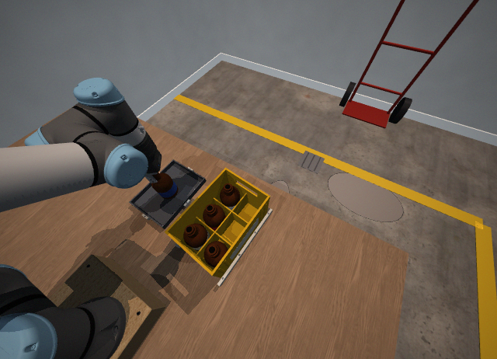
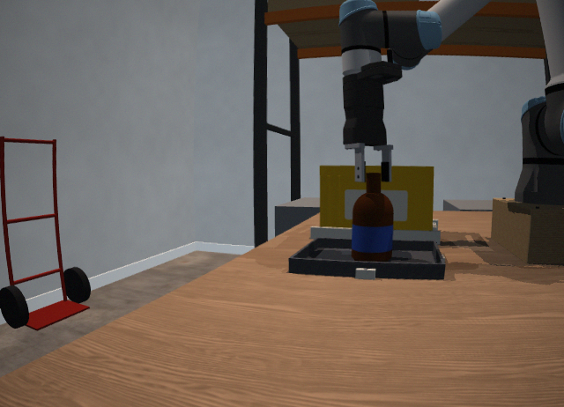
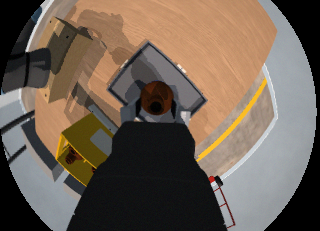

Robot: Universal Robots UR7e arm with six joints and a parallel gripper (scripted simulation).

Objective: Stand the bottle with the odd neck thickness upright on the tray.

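Note:
A brown bottle with a blue label point(image 1: 168, 189) point(image 2: 372, 239) stands upright on the dark tray point(image 1: 147, 214) point(image 2: 323, 268) point(image 3: 193, 86); from above it also shows in the wrist view point(image 3: 156, 93). My gripper point(image 2: 373, 179) point(image 3: 156, 104) is open, its fingertips on either side of the top of that bottle's neck, with gaps. The yellow crate point(image 1: 193, 254) point(image 2: 334, 211) point(image 3: 82, 133) stands beside the tray. Four brown bottles stand in it: three in the row nearer the tray point(image 1: 229, 195) point(image 1: 213, 216) point(image 1: 195, 235) and one in the other row point(image 1: 215, 254). Neck differences are too small to tell.
Two crate compartments are empty. A pale strip point(image 1: 245, 246) runs along the crate's far side from the tray. The arm's wooden base block point(image 1: 148, 323) point(image 2: 509, 234) point(image 3: 62, 66) stands on the table. A red hand truck point(image 1: 366, 113) point(image 2: 56, 314) stands on the floor beyond the table.

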